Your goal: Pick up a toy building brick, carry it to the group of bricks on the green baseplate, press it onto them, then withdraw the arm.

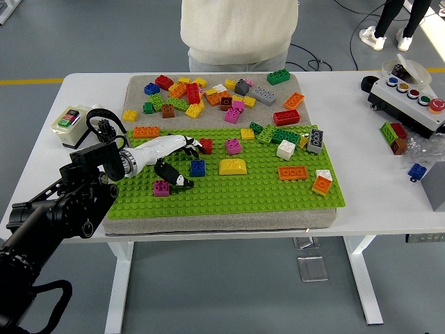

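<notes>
The green baseplate (264, 191) lies on a grey mat, with single bricks standing on it. Among them a red brick (207, 145) stands at its upper left, with a blue brick (198, 168) below it and a purple brick (161, 188) further left. My left hand (185, 162), white with black fingertips, hovers over the plate's left part. Its fingers are spread and hold nothing. The upper fingertips (195, 143) lie just left of the red brick, and the thumb points down beside the blue brick. The right arm is out of view.
Several loose bricks (208, 94) are heaped on the mat beyond the plate. A yellow domed brick (232, 166), orange brick (293, 172) and white brick (286, 149) stand further right. A button box (410, 101) sits far right. A person's torso stands at the far side.
</notes>
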Tool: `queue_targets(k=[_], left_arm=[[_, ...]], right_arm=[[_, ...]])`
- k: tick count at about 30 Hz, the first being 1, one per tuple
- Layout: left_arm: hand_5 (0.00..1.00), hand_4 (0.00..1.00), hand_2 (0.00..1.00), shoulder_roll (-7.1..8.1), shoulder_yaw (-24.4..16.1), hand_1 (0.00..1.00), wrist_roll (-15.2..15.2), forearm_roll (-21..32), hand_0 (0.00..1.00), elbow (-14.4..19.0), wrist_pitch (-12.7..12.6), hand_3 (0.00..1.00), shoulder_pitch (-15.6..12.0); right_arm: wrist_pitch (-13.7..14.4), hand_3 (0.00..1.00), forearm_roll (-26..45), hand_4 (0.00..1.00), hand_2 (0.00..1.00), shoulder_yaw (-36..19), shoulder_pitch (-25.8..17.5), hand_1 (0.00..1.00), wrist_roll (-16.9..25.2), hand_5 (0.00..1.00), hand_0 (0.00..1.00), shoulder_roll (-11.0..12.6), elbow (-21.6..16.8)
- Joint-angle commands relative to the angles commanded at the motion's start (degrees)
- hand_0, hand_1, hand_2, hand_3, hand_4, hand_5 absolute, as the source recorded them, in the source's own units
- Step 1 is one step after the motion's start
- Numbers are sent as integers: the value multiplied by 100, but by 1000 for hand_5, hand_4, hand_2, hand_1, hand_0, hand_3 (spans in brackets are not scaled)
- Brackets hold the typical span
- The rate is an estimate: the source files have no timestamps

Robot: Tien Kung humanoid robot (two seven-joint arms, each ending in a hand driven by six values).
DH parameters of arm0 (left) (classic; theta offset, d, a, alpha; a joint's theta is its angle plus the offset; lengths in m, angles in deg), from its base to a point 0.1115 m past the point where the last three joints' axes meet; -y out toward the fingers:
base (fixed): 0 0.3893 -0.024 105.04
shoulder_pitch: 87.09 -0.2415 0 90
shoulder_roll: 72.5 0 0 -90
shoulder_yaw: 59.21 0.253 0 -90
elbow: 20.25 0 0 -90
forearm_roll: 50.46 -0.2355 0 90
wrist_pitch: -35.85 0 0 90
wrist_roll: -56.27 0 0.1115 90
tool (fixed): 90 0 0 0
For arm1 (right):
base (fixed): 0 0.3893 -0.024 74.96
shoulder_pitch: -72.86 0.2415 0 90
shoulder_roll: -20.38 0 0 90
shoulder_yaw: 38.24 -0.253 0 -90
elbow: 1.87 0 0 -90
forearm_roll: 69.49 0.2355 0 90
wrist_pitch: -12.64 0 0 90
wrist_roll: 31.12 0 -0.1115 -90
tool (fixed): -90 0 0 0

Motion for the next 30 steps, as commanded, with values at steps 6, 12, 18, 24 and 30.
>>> queue_targets(k=[6,12,18,24,30], left_arm=[[90,775,631,-15,0,712,42,0,784,9,-73,643,3],[59,730,596,-39,-6,691,91,0,753,5,-145,588,-5],[52,718,590,-70,-32,675,141,0,750,-2,-125,580,-16],[32,682,580,-92,-38,649,184,0,740,-4,-135,566,-7],[29,681,579,-77,-62,638,199,0,735,22,-153,566,-16]], right_arm=[[2,569,-4,908,703,-2,10,655,1,499,728,-2,0],[-9,569,-3,908,703,-16,11,656,6,498,730,-4,0],[-23,569,-4,908,703,-32,5,656,6,499,726,-2,0],[-31,569,-3,908,703,-47,8,655,-2,499,733,2,0],[-25,569,-1,908,703,-63,7,655,-4,500,728,2,0]])
